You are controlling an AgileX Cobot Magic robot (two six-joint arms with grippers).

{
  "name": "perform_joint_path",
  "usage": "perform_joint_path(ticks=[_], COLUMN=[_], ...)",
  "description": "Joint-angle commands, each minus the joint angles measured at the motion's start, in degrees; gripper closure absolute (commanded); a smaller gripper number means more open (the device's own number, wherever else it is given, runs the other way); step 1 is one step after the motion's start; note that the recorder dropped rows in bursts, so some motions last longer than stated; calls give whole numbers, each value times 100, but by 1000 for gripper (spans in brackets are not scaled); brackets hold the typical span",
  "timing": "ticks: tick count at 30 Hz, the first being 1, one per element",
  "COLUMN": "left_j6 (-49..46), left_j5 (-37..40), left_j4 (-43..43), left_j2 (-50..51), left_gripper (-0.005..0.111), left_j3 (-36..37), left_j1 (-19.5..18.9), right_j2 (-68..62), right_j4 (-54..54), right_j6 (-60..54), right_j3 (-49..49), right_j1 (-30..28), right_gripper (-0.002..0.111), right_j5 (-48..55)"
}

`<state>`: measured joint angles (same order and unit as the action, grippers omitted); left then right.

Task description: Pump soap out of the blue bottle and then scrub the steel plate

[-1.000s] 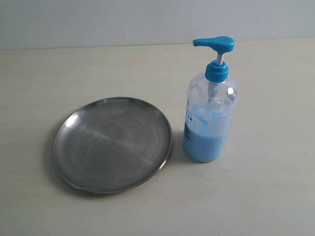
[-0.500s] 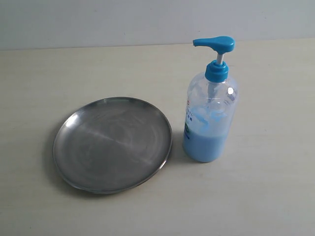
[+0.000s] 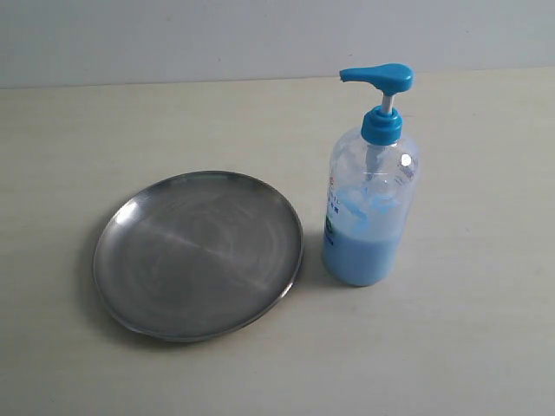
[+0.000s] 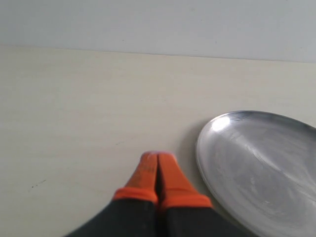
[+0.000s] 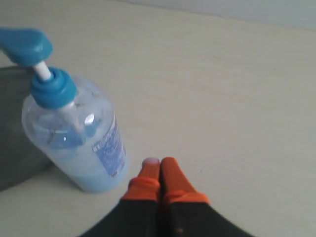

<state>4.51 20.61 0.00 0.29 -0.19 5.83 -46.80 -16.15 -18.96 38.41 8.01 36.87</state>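
Note:
The steel plate point(image 3: 198, 253) lies flat on the table at the left of the exterior view, bare inside. Just to its right stands the blue bottle point(image 3: 370, 204), upright, its blue pump head point(image 3: 379, 78) raised with the spout pointing left. Light blue soap point(image 3: 360, 253) fills its lower part. Neither arm shows in the exterior view. In the left wrist view my left gripper point(image 4: 157, 157) is shut and empty, well above the table, short of the steel plate point(image 4: 261, 168). My right gripper point(image 5: 159, 162) is shut and empty, high above the table near the blue bottle point(image 5: 79, 138).
The pale wooden table point(image 3: 468, 347) stretches all round the plate and bottle. A grey wall point(image 3: 260, 35) runs along the table's far edge. Part of the plate point(image 5: 15, 148) shows behind the bottle in the right wrist view.

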Motion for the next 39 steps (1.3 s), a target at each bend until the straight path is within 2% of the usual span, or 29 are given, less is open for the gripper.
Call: perform_joint_path(ticks=[1, 5, 10, 16, 19, 21, 23, 25, 29, 30, 32, 34, 39], left_j6=[21, 21, 21, 21, 21, 21, 21, 21, 21, 21, 21, 21, 21], left_j5=[-40, -40, -40, -40, -40, -40, -40, -40, -40, -40, -40, -40, -40], left_j4=[0, 0, 0, 0, 0, 0, 0, 0, 0, 0, 0, 0, 0], left_j2=[-29, -29, -29, -29, -29, -29, -29, -29, -29, -29, -29, -29, -29], left_gripper=[107, 107, 107, 107, 107, 107, 107, 107, 107, 107, 107, 107, 107], left_j3=[19, 19, 19, 19, 19, 19, 19, 19, 19, 19, 19, 19, 19], left_j1=[31, 31, 31, 31, 31, 31, 31, 31, 31, 31, 31, 31, 31], right_j2=[-59, -59, -228, -1208, -1969, -2251, -2315, -2315, -2315, -2315, -2315, -2315, -2315], right_j4=[641, 1010, 1818, 2638, 2591, 2869, 3701, 5057, 8761, 9903, 11286, 11610, 11610], right_j6=[469, 775, 1529, 2574, 3129, 3836, 5023, 6431, 9715, 10849, 12209, 13116, 13124], right_j3=[-452, -660, -660, -722, -736, -982, -1421, -1801, -1996, -2033, -2057, -2085, -2085], right_j1=[430, 853, 1432, 2325, 2795, 2949, 2995, 2995, 2995, 2995, 2995, 2995, 2995], right_gripper=[108, 108, 108, 108, 108, 108, 108, 108, 108, 108, 108, 108, 108], right_j5=[-294, -473, -205, -24, -447, -1120, -2107, -2764, -2692, -2692, -2648, -2539, -2675])
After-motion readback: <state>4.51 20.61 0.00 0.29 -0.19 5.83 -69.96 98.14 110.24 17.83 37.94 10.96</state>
